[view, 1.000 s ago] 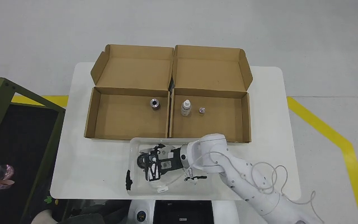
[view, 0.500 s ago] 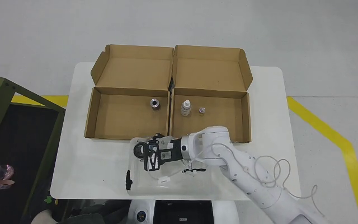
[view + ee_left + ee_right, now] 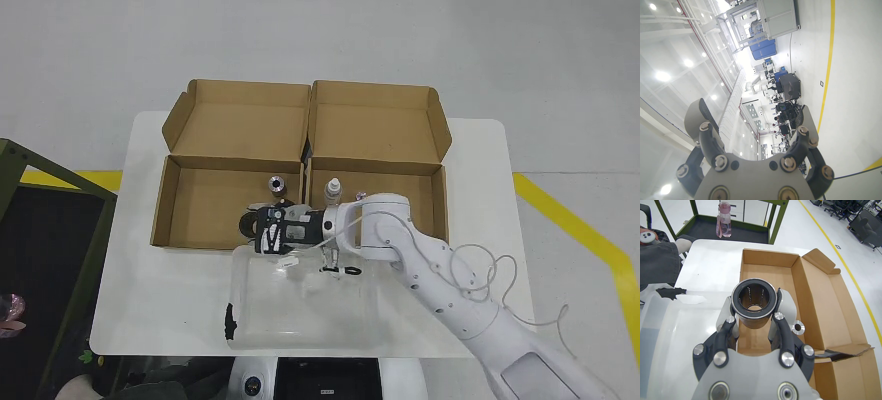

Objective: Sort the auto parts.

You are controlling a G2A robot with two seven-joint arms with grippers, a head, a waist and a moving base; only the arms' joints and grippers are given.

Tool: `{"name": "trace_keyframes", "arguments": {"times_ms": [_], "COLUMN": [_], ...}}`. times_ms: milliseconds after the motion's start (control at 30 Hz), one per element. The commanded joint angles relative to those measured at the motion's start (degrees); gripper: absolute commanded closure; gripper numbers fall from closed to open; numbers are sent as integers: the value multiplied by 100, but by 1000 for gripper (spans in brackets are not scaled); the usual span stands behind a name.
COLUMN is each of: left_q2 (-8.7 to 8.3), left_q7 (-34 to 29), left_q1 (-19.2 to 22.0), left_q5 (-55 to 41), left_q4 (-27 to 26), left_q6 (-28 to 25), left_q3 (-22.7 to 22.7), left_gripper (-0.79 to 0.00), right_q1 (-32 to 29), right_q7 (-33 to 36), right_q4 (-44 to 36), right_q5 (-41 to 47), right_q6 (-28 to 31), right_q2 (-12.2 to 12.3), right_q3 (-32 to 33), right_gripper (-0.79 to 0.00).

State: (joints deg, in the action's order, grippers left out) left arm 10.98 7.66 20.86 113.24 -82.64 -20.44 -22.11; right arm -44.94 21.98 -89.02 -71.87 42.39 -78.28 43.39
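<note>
R gripper (image 3: 252, 226), w/ the bearing (image 3: 753, 321) clamped between its fingers, has come up out of the bin (image 3: 300, 315) at lower centre of the top view, moving up-frame & a bit left. It's now over the near edge of the left box (image 3: 200, 210), mid frame. The arm has stretched out behind it.

Pink bottle (image 3: 723, 222) in green cart (image 3: 702, 231)

A yellow line (image 3: 575, 228) crosses the pale floor (image 3: 100, 60) beside the white table (image 3: 480, 200).
</note>
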Motion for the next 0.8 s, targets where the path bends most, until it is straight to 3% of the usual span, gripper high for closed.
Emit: {"name": "trace_keyframes", "arguments": {"times_ms": [0,333,767], "left_q2": [0,0,0], "left_q7": [0,0,0], "left_q1": [0,0,0], "left_q5": [0,0,0], "left_q4": [0,0,0], "left_q6": [0,0,0], "left_q3": [0,0,0], "left_gripper": [-785,-785,-785], "right_q1": [110,504,806], "right_q7": [-13,-22,325], "right_q4": [199,1076,1648], "right_q5": [32,63,-72], "right_q6": [-69,-324,-582], "right_q2": [-36,-228,-447], "right_q3": [-38,-333,-662], "right_gripper": [0,0,0]}}
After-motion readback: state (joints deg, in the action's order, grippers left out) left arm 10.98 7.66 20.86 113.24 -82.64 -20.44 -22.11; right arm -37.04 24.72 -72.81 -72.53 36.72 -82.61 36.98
